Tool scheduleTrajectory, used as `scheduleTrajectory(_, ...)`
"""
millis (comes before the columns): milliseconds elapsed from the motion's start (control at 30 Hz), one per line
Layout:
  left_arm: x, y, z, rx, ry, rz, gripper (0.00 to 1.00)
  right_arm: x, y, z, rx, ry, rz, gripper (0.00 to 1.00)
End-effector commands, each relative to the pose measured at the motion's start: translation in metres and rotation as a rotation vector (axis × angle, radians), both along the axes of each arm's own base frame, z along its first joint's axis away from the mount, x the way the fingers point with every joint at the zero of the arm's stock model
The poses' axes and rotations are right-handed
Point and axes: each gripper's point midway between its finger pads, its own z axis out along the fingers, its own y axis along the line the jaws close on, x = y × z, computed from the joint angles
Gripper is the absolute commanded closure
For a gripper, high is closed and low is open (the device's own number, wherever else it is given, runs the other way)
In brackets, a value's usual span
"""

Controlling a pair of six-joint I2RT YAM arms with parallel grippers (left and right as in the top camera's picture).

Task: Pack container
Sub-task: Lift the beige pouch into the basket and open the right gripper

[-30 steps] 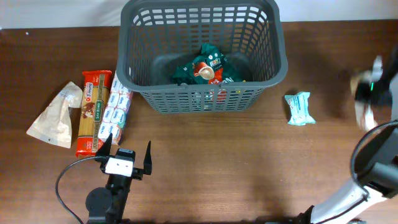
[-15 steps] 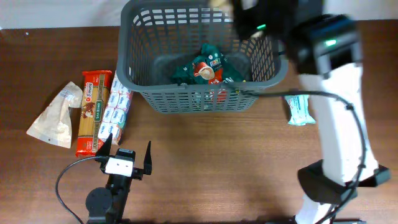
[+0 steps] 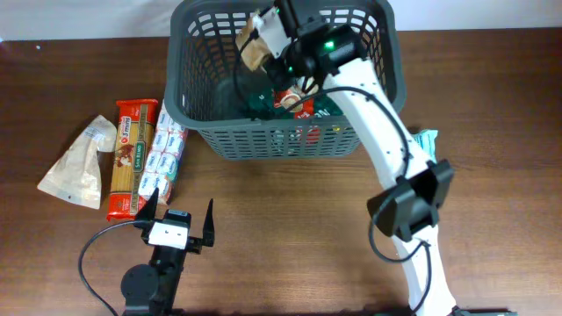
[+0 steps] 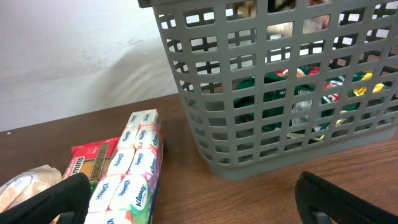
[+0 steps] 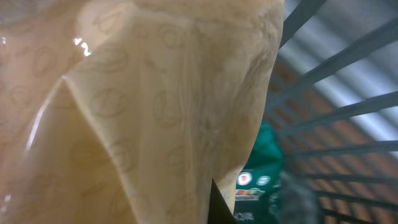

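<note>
The container (image 3: 391, 88) is a large dark grey lattice basket at the back centre; it also shows in the left wrist view (image 4: 205, 143). Green snack packets (image 3: 294, 98) lie inside it. My right gripper (image 3: 274, 33) hangs over the basket's left half, shut on a beige pouch (image 3: 254, 50). That pouch fills the right wrist view (image 5: 143, 112), with a green packet (image 5: 261, 177) below and the fingers mostly hidden. My left gripper (image 3: 176, 224) is open and empty at the front left, low over the table (image 4: 196, 202).
Left of the basket lie a Kleenex tissue pack (image 3: 163, 151), a red spaghetti pack (image 3: 129, 158) and a beige pouch (image 3: 77, 164). A teal tissue packet (image 3: 428, 140) lies right of the basket, partly behind my right arm (image 3: 386, 132).
My right arm swung from the table's right edge to above the basket's left half, carrying the beige pouch. The left arm has not moved.
</note>
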Motion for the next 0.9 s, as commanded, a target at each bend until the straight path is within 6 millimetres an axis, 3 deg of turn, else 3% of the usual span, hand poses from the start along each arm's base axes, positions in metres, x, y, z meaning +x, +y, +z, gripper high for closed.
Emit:
scheduleTrajectory(0, 0.000, -0.003, -0.003, -0.006, 0.007, -0.015, 0.01, 0.003, 0.004, 0.013, 0.017, -0.037, 0.004, 0.96)
scheduleTrajectory(67, 0.000, -0.003, -0.003, -0.006, 0.007, -0.015, 0.01, 0.004, 0.005, 0.005, 0.010, -0.024, 0.004, 0.96)
scheduleTrajectory(100, 0.000, -0.003, -0.003, -0.006, 0.007, -0.015, 0.01, 0.003, 0.005, 0.003, 0.007, -0.019, 0.004, 0.85)
scheduleTrajectory(167, 0.000, -0.003, -0.003, -0.006, 0.007, -0.015, 0.01, 0.003, 0.003, 0.005, 0.003, -0.022, 0.002, 0.32)
scheduleTrajectory(267, 0.000, -0.003, -0.003, -0.006, 0.007, -0.015, 0.01, 0.002, -0.011, 0.039, -0.010, -0.087, -0.037, 0.27)
scheduleTrajectory(433, 0.000, -0.003, -0.003, -0.006, 0.007, -0.015, 0.01, -0.008, -0.067, 0.130, -0.008, -0.254, -0.162, 0.21)
scheduleTrajectory(533, 0.000, -0.003, -0.003, -0.006, 0.007, -0.015, 0.01, -0.018, -0.125, 0.170, 0.015, -0.295, -0.270, 0.21)
scheduleTrajectory(667, 0.000, -0.003, -0.003, -0.006, 0.007, -0.015, 0.01, -0.025, -0.236, 0.196, 0.074, -0.311, -0.503, 0.21)
scheduleTrajectory(733, 0.000, -0.003, -0.003, -0.006, 0.007, -0.015, 0.01, -0.031, -0.293, 0.186, 0.076, -0.289, -0.603, 0.21)
scheduleTrajectory(800, 0.000, -0.003, -0.003, -0.006, 0.007, -0.015, 0.01, -0.038, -0.344, 0.158, 0.059, -0.236, -0.710, 0.21)
scheduleTrajectory(867, 0.000, -0.003, -0.003, -0.006, 0.007, -0.015, 0.01, -0.049, -0.388, 0.115, 0.066, -0.151, -0.828, 0.20)
